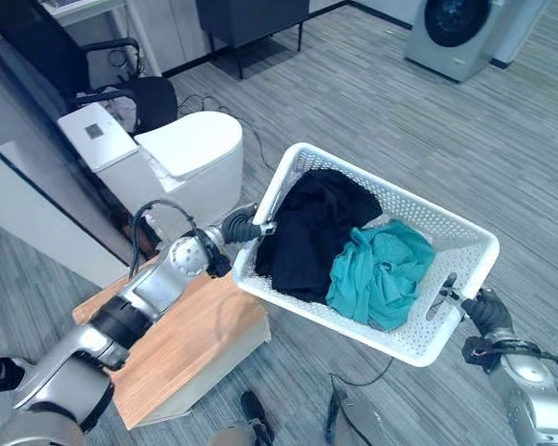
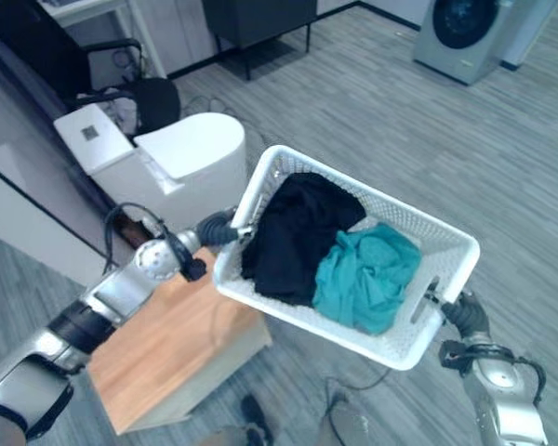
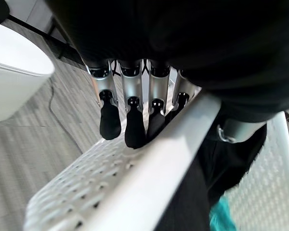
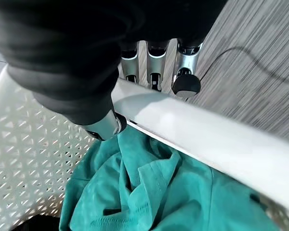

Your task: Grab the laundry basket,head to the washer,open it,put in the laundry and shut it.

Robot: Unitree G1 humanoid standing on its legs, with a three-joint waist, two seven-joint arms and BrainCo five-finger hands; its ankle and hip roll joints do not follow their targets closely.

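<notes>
Gripping either end, both hands tilt the laundry basket (image 1: pixel 465 237) lengthwise, left-to-right.

The left arm reached out from the lower left, elbow bent, forearm stretched forward and up to the basket (image 1: pixel 465 243). The left hand (image 1: pixel 246 228) met the rim at the near-left end; its fingers (image 3: pixel 129 120) curled down over the outside of the wall while the thumb hooked inside, clamping the rim between them. The right arm came up from the lower right, wrist cocked upward. The right hand (image 1: pixel 482 308) gripped the opposite end by the handle slot; its fingers (image 4: pixel 183 79) wrapped under the rim and the thumb pressed inside. Both arms were spread wide, hands well apart, carrying the load between them.
</notes>
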